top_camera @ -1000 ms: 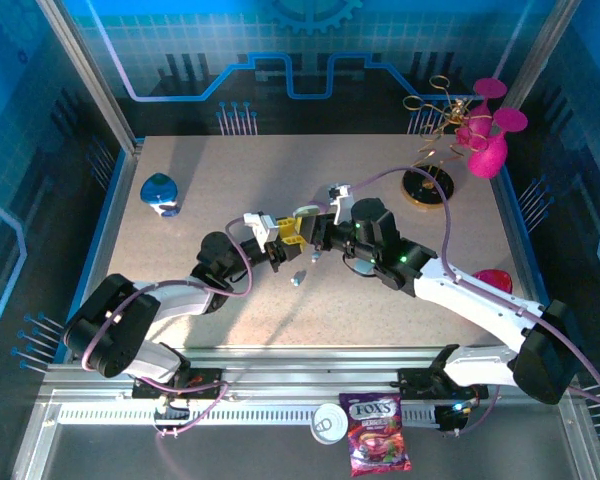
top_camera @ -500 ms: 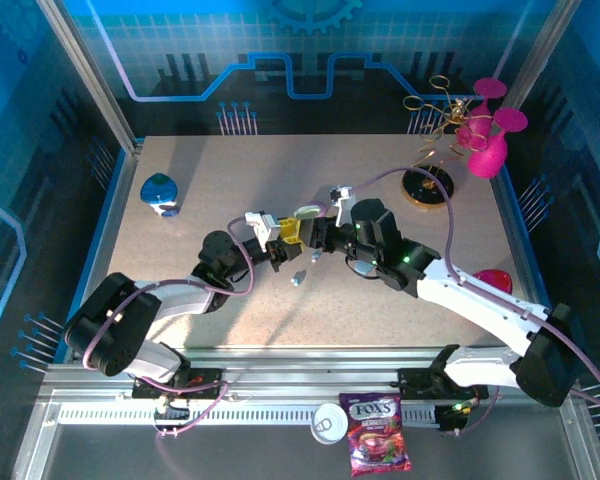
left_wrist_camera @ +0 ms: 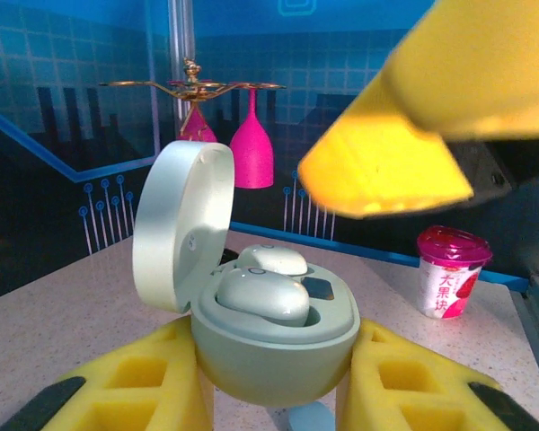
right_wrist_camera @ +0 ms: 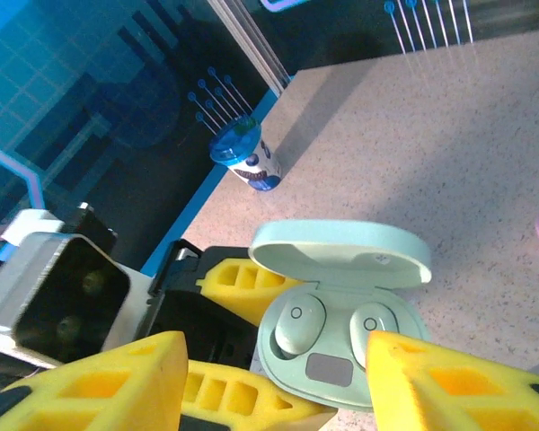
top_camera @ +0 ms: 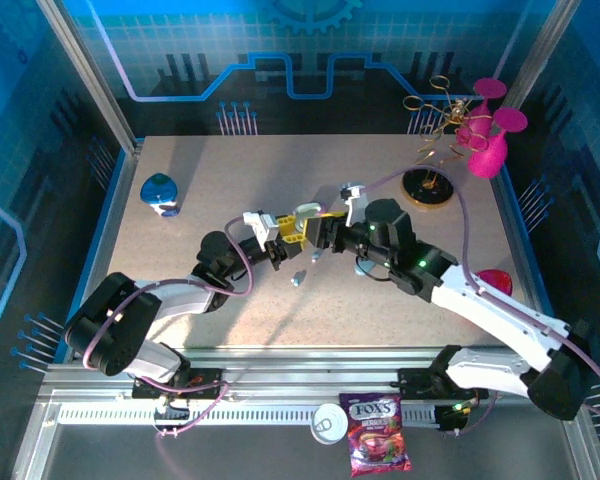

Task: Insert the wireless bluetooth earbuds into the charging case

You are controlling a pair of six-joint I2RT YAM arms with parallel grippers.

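Earbuds: two, both seated side by side in the one charging case, its lid up.
Your left gripper is clamped on the case's sides; your right gripper hangs just over it, fingers spread apart. Two small pale pieces lie loose on the table nearby; one blue cup and one pink cup stand well apart.

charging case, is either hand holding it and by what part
The left hand grips the open charging case by the two sides of its lower shell, lid up. The right hand hovers open above it, holding nothing.
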